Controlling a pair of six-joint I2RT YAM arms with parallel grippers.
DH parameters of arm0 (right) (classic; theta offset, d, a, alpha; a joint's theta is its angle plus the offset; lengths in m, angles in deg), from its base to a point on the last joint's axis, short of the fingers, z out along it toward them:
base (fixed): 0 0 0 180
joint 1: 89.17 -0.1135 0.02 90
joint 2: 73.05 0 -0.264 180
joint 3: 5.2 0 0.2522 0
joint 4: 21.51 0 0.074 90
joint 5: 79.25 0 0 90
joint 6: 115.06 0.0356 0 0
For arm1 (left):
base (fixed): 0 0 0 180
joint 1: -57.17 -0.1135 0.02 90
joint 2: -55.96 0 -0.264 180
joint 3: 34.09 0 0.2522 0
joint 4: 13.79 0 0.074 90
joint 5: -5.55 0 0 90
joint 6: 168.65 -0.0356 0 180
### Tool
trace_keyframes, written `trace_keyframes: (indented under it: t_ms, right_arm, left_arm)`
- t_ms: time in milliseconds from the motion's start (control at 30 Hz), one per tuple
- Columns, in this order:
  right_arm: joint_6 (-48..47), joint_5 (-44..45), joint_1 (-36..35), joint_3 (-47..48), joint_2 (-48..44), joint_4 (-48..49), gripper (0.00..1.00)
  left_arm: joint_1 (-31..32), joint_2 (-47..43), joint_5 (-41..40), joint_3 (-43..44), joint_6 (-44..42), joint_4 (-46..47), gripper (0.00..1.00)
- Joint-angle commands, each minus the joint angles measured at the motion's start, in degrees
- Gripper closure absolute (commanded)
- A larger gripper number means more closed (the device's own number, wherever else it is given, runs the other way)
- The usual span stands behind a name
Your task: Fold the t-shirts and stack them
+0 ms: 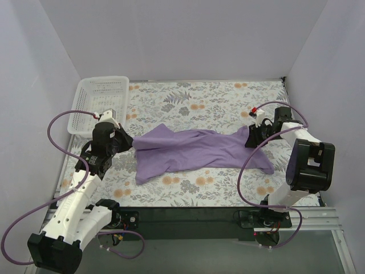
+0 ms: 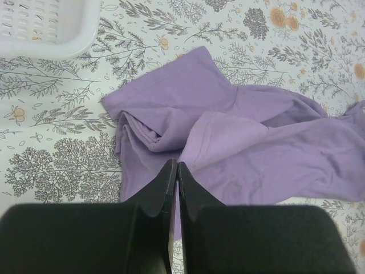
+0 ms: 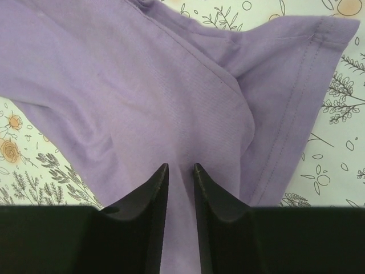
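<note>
The lavender-purple t-shirt (image 1: pixel 194 151) lies crumpled and drawn out sideways on the floral table cover, between my two grippers. My left gripper (image 1: pixel 130 141) is at its left end. In the left wrist view the jaws (image 2: pixel 175 165) are pressed together over the purple cloth (image 2: pixel 256 142), with a strip of cloth showing in the slit. My right gripper (image 1: pixel 250 140) is at the shirt's right end. In the right wrist view its jaws (image 3: pixel 180 166) stand a narrow gap apart with a ridge of the shirt (image 3: pixel 142 85) between them, next to a hemmed sleeve. The neck label is hidden.
A white plastic mesh basket (image 1: pixel 97 103) stands at the back left corner, just behind my left gripper; its corner shows in the left wrist view (image 2: pixel 45 28). White walls close in the table on three sides. The floral cover (image 1: pixel 228 97) is bare behind the shirt.
</note>
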Motion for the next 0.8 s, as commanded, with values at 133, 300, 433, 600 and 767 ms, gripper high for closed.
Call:
trace_keyframes:
  t_ms: [133, 300, 433, 600, 767]
  right_arm:
    - [-1.7, 1.0, 0.0, 0.2, 0.2, -0.1, 0.75]
    - [-1.7, 2.4, 0.0, 0.9, 0.6, 0.5, 0.66]
    - [-1.7, 2.9, 0.0, 1.4, 1.4, 0.8, 0.66]
    - [-2.5, 2.3, 0.0, 0.7, 0.9, 0.5, 0.88]
    - [-9.4, -1.1, 0.0, -4.5, -10.7, -2.0, 0.99]
  left_arm:
    - [0.1, -1.8, -0.7, -0.6, 0.5, -0.3, 1.0]
    - [0.1, -1.4, -0.3, -0.3, 0.7, -0.4, 1.0]
    - [0.1, -1.3, -0.2, -0.4, 0.8, -0.3, 1.0]
    - [0.1, -1.7, -0.7, -0.4, 0.9, -0.5, 1.0]
    - [0.1, -1.9, -1.1, -0.1, 0.8, -1.0, 1.0]
